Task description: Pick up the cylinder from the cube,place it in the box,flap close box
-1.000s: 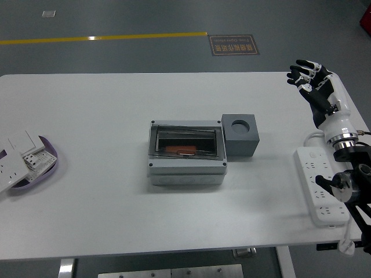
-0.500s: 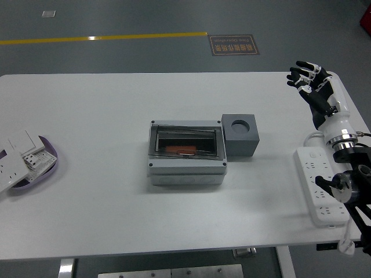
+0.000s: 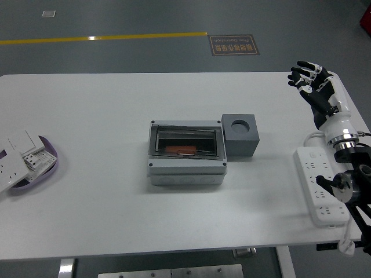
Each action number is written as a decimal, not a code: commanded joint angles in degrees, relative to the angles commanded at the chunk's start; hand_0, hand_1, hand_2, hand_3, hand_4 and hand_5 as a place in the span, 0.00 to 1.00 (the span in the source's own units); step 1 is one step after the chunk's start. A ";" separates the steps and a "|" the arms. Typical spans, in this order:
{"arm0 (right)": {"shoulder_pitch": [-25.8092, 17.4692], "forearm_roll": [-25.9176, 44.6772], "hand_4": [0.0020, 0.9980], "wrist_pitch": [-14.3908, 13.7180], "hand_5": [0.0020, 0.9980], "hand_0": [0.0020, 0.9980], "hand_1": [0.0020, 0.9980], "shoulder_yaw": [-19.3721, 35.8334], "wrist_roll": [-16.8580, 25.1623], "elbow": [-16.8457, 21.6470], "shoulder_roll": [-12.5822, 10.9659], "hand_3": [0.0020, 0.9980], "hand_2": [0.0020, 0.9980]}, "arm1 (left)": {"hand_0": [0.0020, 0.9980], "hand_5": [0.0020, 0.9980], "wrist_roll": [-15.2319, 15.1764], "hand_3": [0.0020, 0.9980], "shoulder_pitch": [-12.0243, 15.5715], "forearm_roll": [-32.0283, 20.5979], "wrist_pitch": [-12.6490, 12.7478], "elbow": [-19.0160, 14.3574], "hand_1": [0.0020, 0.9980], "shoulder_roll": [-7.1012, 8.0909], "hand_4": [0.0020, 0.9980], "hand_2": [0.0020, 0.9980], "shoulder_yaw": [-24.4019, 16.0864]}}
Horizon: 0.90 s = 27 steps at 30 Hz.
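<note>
The right hand (image 3: 311,81) is raised near the table's (image 3: 104,191) far right edge, fingers spread, holding nothing. Well to its left, the orange cylinder (image 3: 181,150) lies inside the box (image 3: 185,171), beside the cube (image 3: 240,135).

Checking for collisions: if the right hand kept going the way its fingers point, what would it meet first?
The right hand, open, points up and away toward the table's far right edge. Nothing lies in that line; past the edge only floor shows, though depth is hard to judge.
</note>
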 joint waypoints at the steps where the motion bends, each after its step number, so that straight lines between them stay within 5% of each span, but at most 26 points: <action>1: 0.01 0.01 0.74 -0.12 0.15 0.68 0.63 -0.01 0.17 0.01 -0.02 0.59 0.63 | 0.59 0.22 0.00 0.64 -0.04 0.14 0.00 -0.03 0.63 0.04 0.70 0.62 -0.01; 27: -0.40 -0.04 0.74 -0.55 0.16 0.68 0.62 0.08 0.57 -0.63 0.44 0.57 0.61 | 0.59 0.22 -0.03 0.64 0.05 -1.15 -0.04 0.07 0.63 0.07 0.70 0.62 0.30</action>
